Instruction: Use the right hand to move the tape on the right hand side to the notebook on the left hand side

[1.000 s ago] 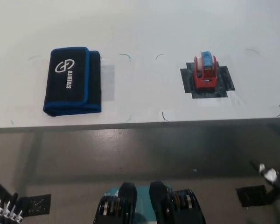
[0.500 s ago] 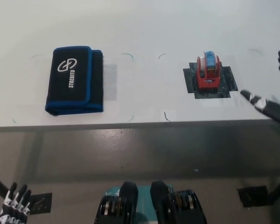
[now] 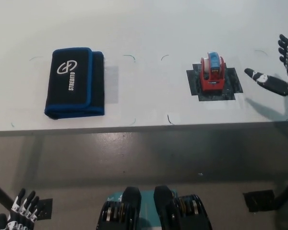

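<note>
Head view: looking steeply down, floor at the bottom of the shot, table across the upper half.
Floor: grey and a bit shiny, with a dark square patch [image 3: 258,200] at lower right and another one at lower left next to the white hand.
Left hand [image 3: 20,212]: the white one, parked way down in the bottom left corner, below the table edge and off the table. Fingertips point up and sit slightly apart, holding nothing.
Table [image 3: 149,28]: plain white top, near edge runs straight across the middle of the frame. A few thin curved pen-like marks are scattered on it between and around the two objects.
Notebook [image 3: 75,82]: on the left part of the table, close to the near edge. Black cover with blue trim and white lettering, lying flat.
Tape [image 3: 211,72]: red dispenser with a blue-and-white roll on top, standing on a dark patch [image 3: 230,86] on the right part of the table. Well apart from the notebook.
Right hand [image 3: 273,72]: black, at the right edge of the frame over the table, just right of the tape but not touching it. Fingers spread wide, nothing in it, shadow on the table below.
</note>
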### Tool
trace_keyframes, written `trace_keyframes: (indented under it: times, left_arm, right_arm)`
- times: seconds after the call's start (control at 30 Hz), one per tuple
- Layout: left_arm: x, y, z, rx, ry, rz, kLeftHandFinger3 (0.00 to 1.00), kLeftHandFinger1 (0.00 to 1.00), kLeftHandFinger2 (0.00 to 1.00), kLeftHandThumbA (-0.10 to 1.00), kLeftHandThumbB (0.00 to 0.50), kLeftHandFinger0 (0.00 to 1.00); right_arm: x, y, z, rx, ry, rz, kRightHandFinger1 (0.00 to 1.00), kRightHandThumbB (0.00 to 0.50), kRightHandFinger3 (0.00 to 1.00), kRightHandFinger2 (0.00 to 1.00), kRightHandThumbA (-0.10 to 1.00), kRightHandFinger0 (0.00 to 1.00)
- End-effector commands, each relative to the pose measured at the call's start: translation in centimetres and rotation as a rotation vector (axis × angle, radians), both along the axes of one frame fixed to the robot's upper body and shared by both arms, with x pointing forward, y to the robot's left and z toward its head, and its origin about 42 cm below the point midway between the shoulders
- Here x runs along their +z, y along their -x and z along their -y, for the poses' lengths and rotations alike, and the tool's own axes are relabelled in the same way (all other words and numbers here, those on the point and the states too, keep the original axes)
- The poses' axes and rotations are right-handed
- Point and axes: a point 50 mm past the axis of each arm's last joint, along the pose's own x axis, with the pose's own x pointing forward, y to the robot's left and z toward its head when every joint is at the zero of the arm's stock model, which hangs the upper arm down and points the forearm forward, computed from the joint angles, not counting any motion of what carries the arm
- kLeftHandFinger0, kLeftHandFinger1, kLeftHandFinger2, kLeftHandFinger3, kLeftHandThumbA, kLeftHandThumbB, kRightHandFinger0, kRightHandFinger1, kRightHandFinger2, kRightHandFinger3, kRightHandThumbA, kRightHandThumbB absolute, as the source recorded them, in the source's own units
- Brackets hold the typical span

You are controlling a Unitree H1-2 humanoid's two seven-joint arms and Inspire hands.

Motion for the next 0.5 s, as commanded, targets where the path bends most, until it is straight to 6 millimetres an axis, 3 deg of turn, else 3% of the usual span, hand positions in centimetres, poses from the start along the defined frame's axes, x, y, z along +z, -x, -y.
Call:
trace_keyframes:
  times: [0.0, 0.07, 0.1, 0.17, 0.3, 0.47]
  left_arm:
    - [0.4, 0.2, -0.3, -0.009, -0.035, 0.010, 1.00, 1.00, 1.00, 0.98, 0.284, 1.00]
    - [0.4, 0.1, -0.3, -0.010, -0.035, 0.015, 1.00, 1.00, 1.00, 0.96, 0.283, 1.00]
    - [0.5, 0.0, -0.3, -0.012, -0.028, 0.018, 1.00, 1.00, 1.00, 0.94, 0.268, 1.00]
    - [0.5, 0.0, -0.3, -0.010, -0.025, 0.016, 1.00, 1.00, 1.00, 0.93, 0.257, 1.00]
    - [0.6, -0.3, 0.0, -0.009, -0.023, 0.018, 1.00, 1.00, 1.00, 0.92, 0.253, 1.00]
    - [0.5, -0.4, -0.2, -0.005, -0.020, 0.008, 1.00, 1.00, 1.00, 0.87, 0.255, 1.00]
  right_arm:
    - [3.6, -3.7, -0.1, 0.036, -0.020, 0.025, 1.00, 0.062, 1.00, 1.00, 1.00, 1.00]
    - [3.6, -4.3, -0.2, 0.046, -0.039, 0.010, 1.00, 0.054, 1.00, 1.00, 0.99, 1.00]
    - [3.5, -5.3, -0.5, 0.035, -0.070, -0.031, 1.00, 0.102, 1.00, 1.00, 0.94, 1.00]
    - [3.3, -6.2, -0.8, 0.033, -0.074, -0.072, 1.00, 0.139, 1.00, 1.00, 0.95, 1.00]
    - [3.1, -7.5, -0.9, 0.028, -0.003, -0.132, 1.00, 0.151, 1.00, 1.00, 1.00, 1.00]
    - [2.2, -7.9, -2.6, 0.065, 0.007, -0.155, 1.00, 0.116, 1.00, 1.00, 1.00, 1.00]
